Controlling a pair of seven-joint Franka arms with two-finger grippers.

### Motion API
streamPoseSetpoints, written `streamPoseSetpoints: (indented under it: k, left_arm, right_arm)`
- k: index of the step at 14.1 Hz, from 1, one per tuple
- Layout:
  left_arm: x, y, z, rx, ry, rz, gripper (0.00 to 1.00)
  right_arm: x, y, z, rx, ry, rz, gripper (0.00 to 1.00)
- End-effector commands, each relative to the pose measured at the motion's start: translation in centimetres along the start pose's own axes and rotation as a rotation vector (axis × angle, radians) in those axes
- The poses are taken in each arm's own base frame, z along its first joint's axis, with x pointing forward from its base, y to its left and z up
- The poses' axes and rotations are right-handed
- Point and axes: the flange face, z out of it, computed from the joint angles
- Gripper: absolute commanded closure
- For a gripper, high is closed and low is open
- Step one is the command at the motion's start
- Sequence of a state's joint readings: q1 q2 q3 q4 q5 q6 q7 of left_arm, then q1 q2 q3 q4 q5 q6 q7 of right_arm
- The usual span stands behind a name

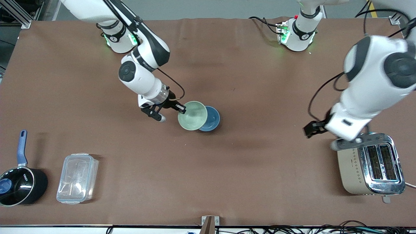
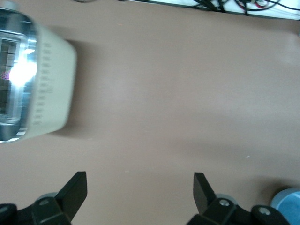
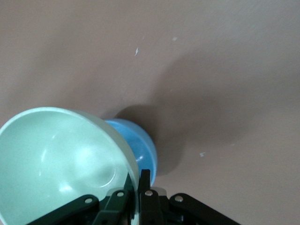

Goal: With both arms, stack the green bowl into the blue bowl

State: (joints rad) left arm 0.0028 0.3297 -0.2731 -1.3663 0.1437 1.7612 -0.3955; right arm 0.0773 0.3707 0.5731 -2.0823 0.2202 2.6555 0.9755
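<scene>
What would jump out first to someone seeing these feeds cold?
Mid-table, the right gripper pinches the rim of the green bowl, holding it tilted over the blue bowl, which it partly hides. Toward the left arm's end of the table, the left gripper hangs open and empty beside a shiny toaster. A black saucepan and a clear plastic box sit at the right arm's end, near the front edge.

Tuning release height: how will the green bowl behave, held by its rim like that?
Green bowl, pinched at its rim by the right tool, hangs tilted over the blue bowl: probably light and rigid. Its smooth surface may slip, and released tilted it may rock before seating.
</scene>
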Motion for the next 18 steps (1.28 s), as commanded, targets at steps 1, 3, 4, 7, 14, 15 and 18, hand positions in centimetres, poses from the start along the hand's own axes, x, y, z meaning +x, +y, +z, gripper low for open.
streamPoseSetpoints:
  k: [1, 3, 4, 7, 14, 15, 18]
  left_arm:
    - [-1.0, -3.4, -2.7, -0.007, -0.04, 0.046, 0.0]
    - [-0.8, -6.0, -4.0, -0.001, -0.043, 0.066, 0.0]
    - [-1.0, -6.3, -4.2, 0.003, -0.053, 0.075, 0.0]
    - [-2.4, -6.6, -6.5, 0.012, -0.058, 0.101, 0.0]
    - [-5.4, -9.2, -10.9, -0.024, -0.048, 0.077, 0.0]
    - [-6.1, -9.5, -11.2, -0.018, -0.063, 0.077, 0.0]
    - [-8.2, -10.4, -12.1, -0.01, -0.077, 0.187, 0.0]
  right_arm:
    - [-1.8, 0.5, 0.8, 0.016, 0.008, 0.011, 1.0]
    - [-3.3, 0.6, 2.7, 0.048, 0.015, 0.004, 1.0]
    - [-3.7, 0.9, 3.2, 0.06, 0.026, -0.003, 1.0]
    - [-4.6, 1.1, 4.3, 0.051, 0.015, -0.02, 1.0]
    - [-6.1, 1.6, 7.5, 0.035, -0.004, -0.077, 0.98]
    - [-6.0, 1.7, 7.8, 0.03, -0.006, -0.079, 0.98]
    - [-5.9, 1.7, 7.9, 0.03, -0.006, -0.082, 0.97]
